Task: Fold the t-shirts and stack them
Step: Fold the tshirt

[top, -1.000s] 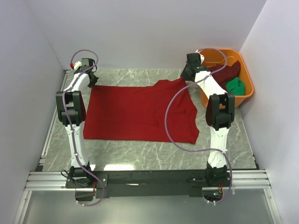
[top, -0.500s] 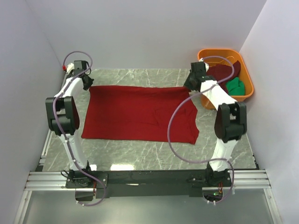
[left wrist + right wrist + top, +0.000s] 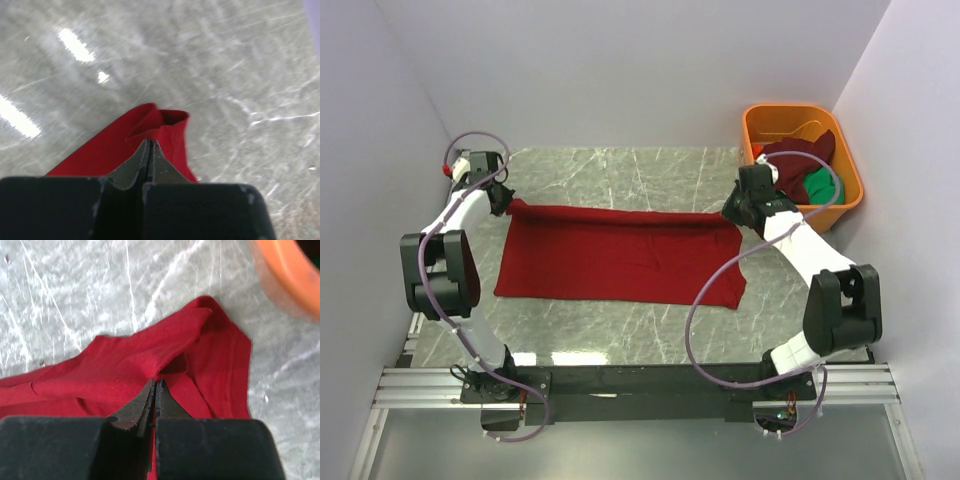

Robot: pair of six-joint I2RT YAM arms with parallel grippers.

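Over the table (image 3: 620,170) the red shirt (image 3: 620,258) is getting shallower. A second ago its far edge was lying well up the marble with a sleeve poking towards the right arm, and now that whole edge is coming towards the near side as one straight line. Both arms are drawing back together, elbows swinging outward.

The left gripper (image 3: 506,203) is clamped tight on the far left corner, and its wrist view is showing the jaws pressed together with red cloth bunching just ahead of them (image 3: 149,146). The right gripper (image 3: 733,215) is doing the same at the far right corner, nipping a ridge of fabric (image 3: 155,384).

So the first fold looks under way, with the far half being carried over the near half. It is not landed yet, and nothing is stacked.

Off at the far right, the orange tub (image 3: 752,120) is holding the other two. The maroon shirt (image 3: 798,157) is heaped across the middle and the green shirt (image 3: 822,187) is tucked against the right wall beside it, both crumpled and waiting.
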